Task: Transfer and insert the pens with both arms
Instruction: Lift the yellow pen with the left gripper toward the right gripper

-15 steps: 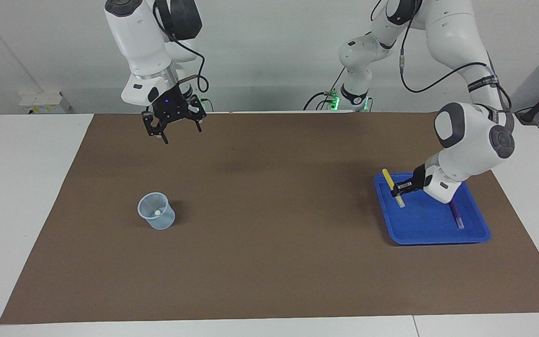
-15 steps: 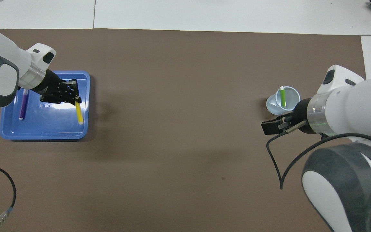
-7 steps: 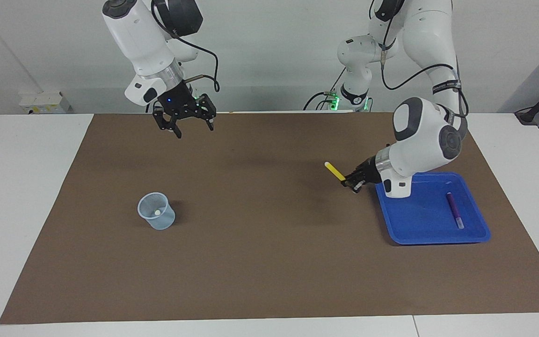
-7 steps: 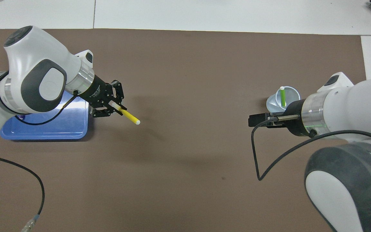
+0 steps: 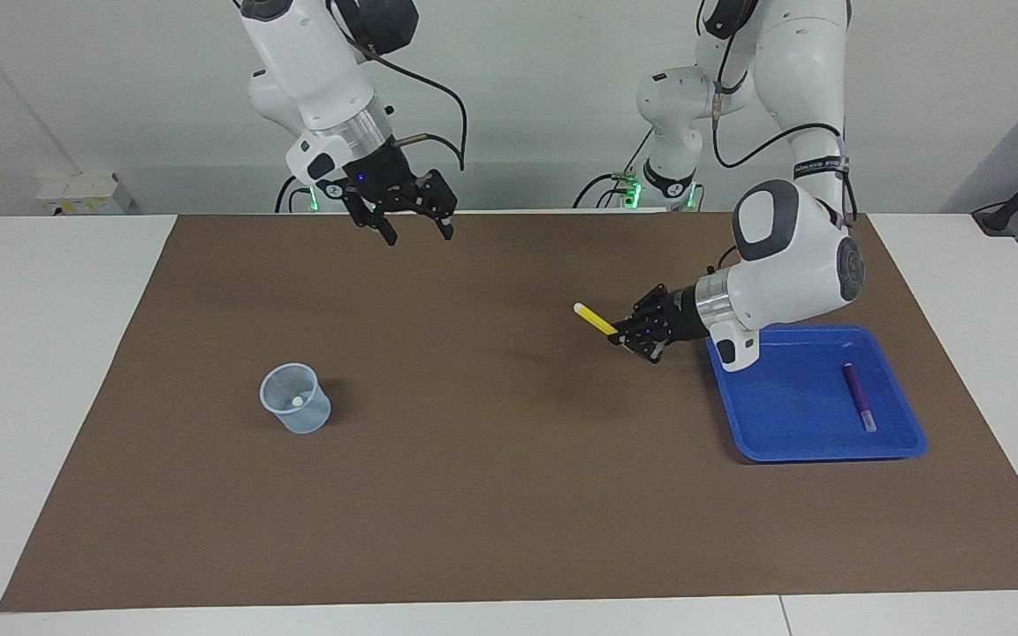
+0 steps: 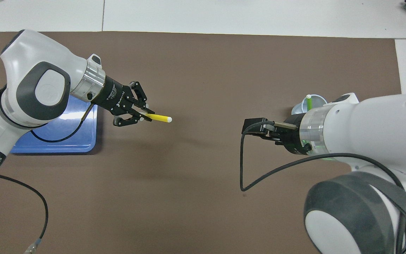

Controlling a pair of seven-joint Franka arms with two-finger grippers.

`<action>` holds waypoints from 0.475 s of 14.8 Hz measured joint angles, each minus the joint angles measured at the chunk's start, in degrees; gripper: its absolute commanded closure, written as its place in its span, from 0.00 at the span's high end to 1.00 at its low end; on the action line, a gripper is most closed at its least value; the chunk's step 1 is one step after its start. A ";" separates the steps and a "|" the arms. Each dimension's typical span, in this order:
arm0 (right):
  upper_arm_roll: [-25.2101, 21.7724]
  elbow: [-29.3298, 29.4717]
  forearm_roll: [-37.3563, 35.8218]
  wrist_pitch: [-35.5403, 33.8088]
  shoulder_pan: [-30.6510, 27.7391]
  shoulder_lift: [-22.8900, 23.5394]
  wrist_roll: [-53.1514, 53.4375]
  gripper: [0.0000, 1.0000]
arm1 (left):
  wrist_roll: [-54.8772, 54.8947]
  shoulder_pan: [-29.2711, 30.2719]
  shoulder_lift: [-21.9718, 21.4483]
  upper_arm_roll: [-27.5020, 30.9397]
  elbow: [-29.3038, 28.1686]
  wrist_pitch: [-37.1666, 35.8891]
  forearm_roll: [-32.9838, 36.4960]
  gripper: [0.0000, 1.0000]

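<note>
Fingers of the left gripper [image 6: 141, 113] clamp the yellow pen [image 6: 158, 118] by its tail, held over the mat [image 6: 203, 197] beside the blue tray [image 6: 83, 141]. Its long axis runs almost level and its white cap aims straight at the right gripper [image 5: 412, 221], which hangs spread wide and empty. Handover gap is open, alignment probably fair. Green pen [image 6: 309, 103] stands in the cup [image 5: 295, 398]; purple pen [image 5: 857, 397] lies in the tray.

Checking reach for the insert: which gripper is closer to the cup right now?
Right. The right gripper hangs open in the air over the middle of the mat's depth, toward the cup's end. The left gripper, shut on the yellow pen, is beside the blue tray.
</note>
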 measured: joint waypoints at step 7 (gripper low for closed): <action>-0.01 -0.61 3.27 10.16 2.87 2.30 5.71 0.84 | -8.19 -3.19 -0.90 -1.03 -0.46 3.31 -9.56 0.00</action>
